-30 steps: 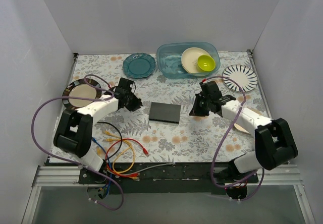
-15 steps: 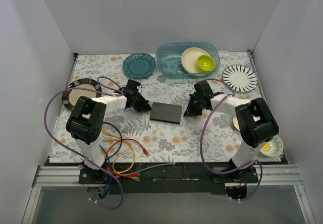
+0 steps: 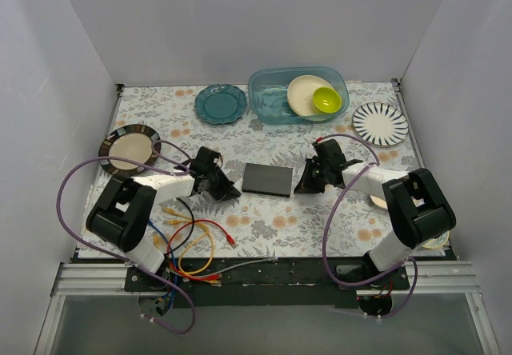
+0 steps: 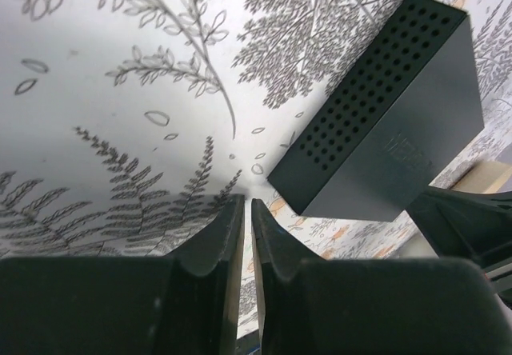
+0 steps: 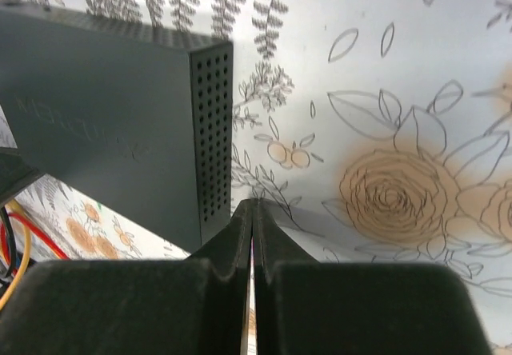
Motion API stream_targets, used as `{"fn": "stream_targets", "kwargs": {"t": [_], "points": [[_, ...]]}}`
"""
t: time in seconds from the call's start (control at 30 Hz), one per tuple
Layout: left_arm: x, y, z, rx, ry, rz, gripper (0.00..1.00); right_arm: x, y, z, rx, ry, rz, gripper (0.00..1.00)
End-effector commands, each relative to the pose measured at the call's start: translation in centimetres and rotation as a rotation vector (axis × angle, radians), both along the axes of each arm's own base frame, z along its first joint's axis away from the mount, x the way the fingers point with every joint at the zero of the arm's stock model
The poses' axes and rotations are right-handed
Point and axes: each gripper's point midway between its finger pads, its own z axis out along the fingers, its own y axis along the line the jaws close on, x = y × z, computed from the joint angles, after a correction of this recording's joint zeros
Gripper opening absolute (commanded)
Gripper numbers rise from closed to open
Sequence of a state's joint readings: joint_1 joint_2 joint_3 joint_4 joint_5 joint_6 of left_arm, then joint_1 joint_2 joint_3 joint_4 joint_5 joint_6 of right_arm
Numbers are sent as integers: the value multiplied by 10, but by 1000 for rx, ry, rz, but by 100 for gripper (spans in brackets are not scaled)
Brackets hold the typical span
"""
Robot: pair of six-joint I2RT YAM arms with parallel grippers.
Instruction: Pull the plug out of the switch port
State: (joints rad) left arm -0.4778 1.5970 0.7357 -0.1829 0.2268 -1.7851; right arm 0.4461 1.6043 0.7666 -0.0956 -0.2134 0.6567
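The flat matte black switch box [image 3: 268,179] lies on the flowered table. Its perforated end faces show in the left wrist view [image 4: 384,123] and the right wrist view [image 5: 104,123]. No row of sockets and no plug in the box shows in any view. My left gripper [image 3: 230,189] is low over the table just left of the box, its jaws shut with only a thin slit and nothing between them [image 4: 246,203]. My right gripper [image 3: 302,184] is at the box's right end, jaws shut and empty [image 5: 253,205].
Loose coloured cables [image 3: 192,239] lie at the front left. A teal plate [image 3: 221,103], a blue bin [image 3: 298,95] with a cream plate and a green bowl, a striped plate [image 3: 381,123] and a dark-rimmed plate [image 3: 128,147] stand around the back and sides.
Both grippers have come nearer the front, down to the table on either side of the box. The box has shifted slightly to the right.
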Motion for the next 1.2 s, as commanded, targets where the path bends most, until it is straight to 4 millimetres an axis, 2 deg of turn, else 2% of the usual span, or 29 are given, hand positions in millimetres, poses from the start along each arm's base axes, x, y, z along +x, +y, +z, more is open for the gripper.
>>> {"fn": "stream_targets", "kwargs": {"t": [0.0, 0.07, 0.1, 0.13, 0.2, 0.27, 0.3, 0.4, 0.5, 0.53, 0.57, 0.6, 0.7, 0.83, 1.0, 1.17], "points": [[-4, 1, 18, -22, -38, 19, 10, -20, -10, -11, -25, 24, 6, 1], [-2, 17, 16, 56, -29, 89, 15, -18, -12, -11, -36, 13, -5, 1], [14, 35, 22, 128, -73, 171, 19, -16, -13, -10, -39, 10, -11, 1], [15, 50, 19, 186, -58, 224, 23, -12, -12, -8, -38, 3, -17, 1], [35, 77, 23, 229, -56, 321, 24, -8, -12, -11, -34, 18, -28, 1], [45, 81, 13, 217, -19, 322, 22, -2, -8, -14, -18, 35, -30, 1], [56, 77, 13, 185, -30, 315, 19, 0, -7, -14, -12, 40, -36, 1], [65, 31, 14, 31, -32, 169, 10, 5, -1, -16, 7, 49, -37, 1], [53, -9, 11, -54, -37, 38, 7, 6, -1, -17, 15, 56, -43, 1], [49, -16, 9, -75, -36, 16, 6, 5, 0, -17, 27, 63, -44, 1], [31, -23, -1, -110, 10, -20, 5, 7, 1, -17, 38, 58, -47, 1], [30, -35, 5, -166, -16, -37, 4, 5, -1, -19, 40, 65, -52, 1], [10, -51, 7, -232, -26, -99, 2, 5, -2, -18, 44, 64, -52, 1], [-6, -55, 16, -242, -48, -143, 1, 3, -3, -14, 43, 51, -39, 1], [-23, -44, 12, -231, -31, -119, 2, -8, -8, -17, 32, 55, -29, 1], [-27, -39, 13, -225, -31, -98, 3, -24, -13, -22, 38, 72, -31, 1]]}}
